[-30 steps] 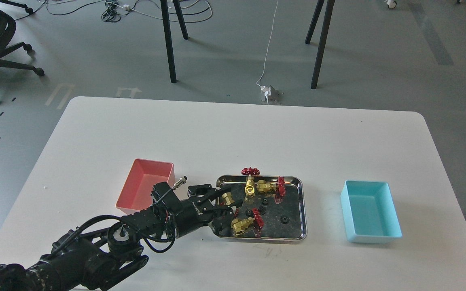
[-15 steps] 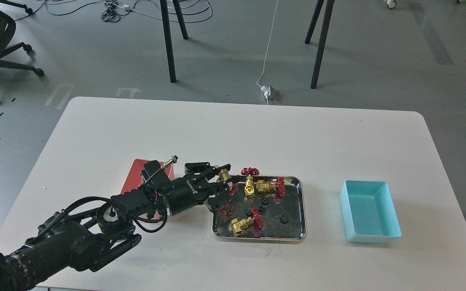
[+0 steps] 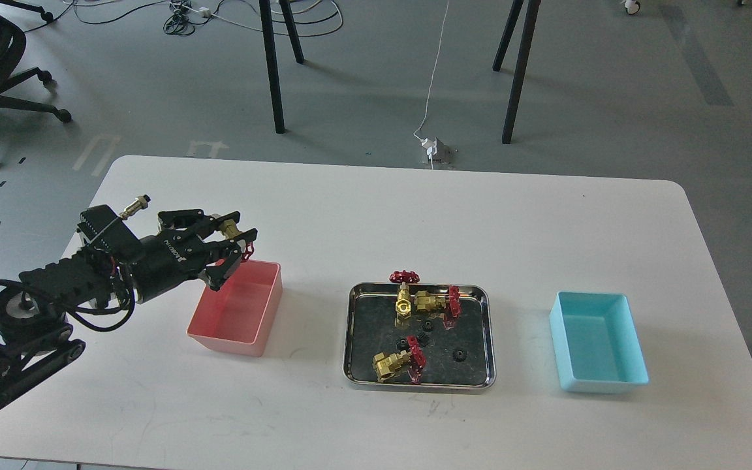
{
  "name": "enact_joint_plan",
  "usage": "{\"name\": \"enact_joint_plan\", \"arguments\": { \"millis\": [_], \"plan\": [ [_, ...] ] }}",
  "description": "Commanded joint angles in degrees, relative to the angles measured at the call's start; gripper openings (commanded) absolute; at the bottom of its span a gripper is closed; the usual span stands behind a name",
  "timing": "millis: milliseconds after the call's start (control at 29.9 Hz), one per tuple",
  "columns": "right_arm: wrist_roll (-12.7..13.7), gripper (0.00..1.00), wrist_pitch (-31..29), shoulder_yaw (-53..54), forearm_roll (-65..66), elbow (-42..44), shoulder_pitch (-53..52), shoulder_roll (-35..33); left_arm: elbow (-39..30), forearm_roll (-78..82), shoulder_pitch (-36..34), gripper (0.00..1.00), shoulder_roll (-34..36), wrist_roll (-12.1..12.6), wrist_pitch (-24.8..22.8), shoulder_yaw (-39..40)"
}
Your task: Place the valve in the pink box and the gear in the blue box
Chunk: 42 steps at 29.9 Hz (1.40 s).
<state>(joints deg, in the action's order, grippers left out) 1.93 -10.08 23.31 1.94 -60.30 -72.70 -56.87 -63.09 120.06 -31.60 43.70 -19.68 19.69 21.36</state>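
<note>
The left gripper [image 3: 237,237] is clamped on a valve [image 3: 232,231], holding it in the air above the far left corner of the pink box [image 3: 265,307]. Three more valves and several small black gears [image 3: 459,354] lie in the steel tray [image 3: 488,326] at the middle of the desk [image 3: 376,209]. The blue box [image 3: 568,382] sits right of the tray.

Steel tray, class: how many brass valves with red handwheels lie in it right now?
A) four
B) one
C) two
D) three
D: three valves sit in the steel tray, two near its far edge and one near the front; a fourth valve is held in the left gripper by the pink box.
</note>
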Motion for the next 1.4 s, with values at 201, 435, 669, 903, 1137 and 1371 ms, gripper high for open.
{"name": "enact_joint_plan", "arguments": {
  "millis": [201,435,669,903,1137,1371],
  "plan": [
    [0.0,0.99,0.0,0.1,0.0,0.0,-0.1,0.4,0.1,-0.3,5.9,0.15,0.0,0.1,0.1,-0.2],
    [-0.1,0.99,0.4,0.1,1.6,-0.2,-0.2,2.1,1.6,-0.7,6.7,0.55,-3.3,0.0,0.1,0.1],
    [0.1,0.99,0.5,0.3,1.6,-0.3,-0.2,3.0,1.6,-8.8,6.3,0.99,-3.5,-0.1,-0.3,0.6],
    [0.4,0.99,-0.2,-1.3,12.1,-6.1,0.6,3.7,1.6,-26.8,0.9,0.99,-1.6,-0.4,-3.7,1.8],
    [-2.7,0.99,-3.2,-11.7,34.9,-20.5,0.1,3.6,4.9,-66.9,-11.5,0.99,1.6,0.0,-21.8,8.3],
    [-6.4,0.99,-7.9,-30.0,55.5,-30.7,-2.2,7.8,14.1,-83.8,-24.4,0.99,1.6,0.3,-29.4,9.3]
  ]
}}
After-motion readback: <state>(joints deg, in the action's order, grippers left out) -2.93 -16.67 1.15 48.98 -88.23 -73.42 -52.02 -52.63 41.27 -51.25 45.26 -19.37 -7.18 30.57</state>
